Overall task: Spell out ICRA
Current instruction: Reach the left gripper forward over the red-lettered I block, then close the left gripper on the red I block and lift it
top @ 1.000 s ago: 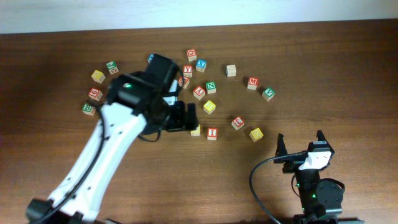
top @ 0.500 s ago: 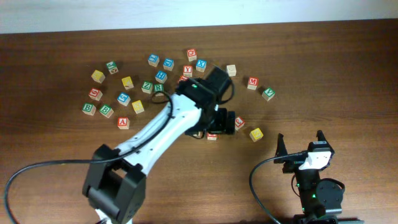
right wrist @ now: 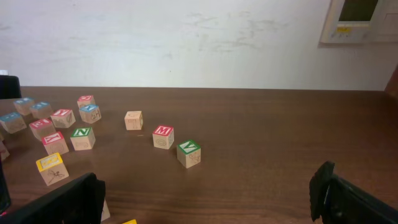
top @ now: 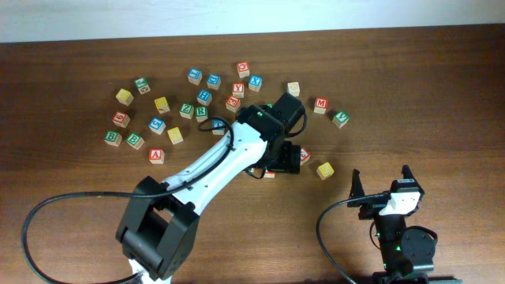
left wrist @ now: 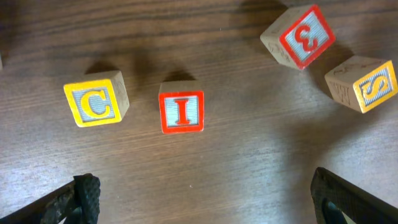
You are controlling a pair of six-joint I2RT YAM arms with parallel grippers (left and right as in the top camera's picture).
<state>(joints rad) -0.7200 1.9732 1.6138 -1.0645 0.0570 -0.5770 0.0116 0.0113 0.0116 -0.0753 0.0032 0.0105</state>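
Red "I" (left wrist: 181,110) beside yellow "C" (left wrist: 95,99), legible only from left wrist.

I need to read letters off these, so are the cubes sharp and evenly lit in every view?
Left wrist: sharp, yellow C and red I read cleanly, with soft shadows just above them. Overhead: even light, but letters are tiny, as on red A, and the left arm covers some. Right wrist: red M is legible, its own fingers dark and blurred.

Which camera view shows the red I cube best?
The left wrist view: the red I cube lies unobstructed, its letter readable. Overhead, the left arm covers most of it. The right wrist view does not show it.
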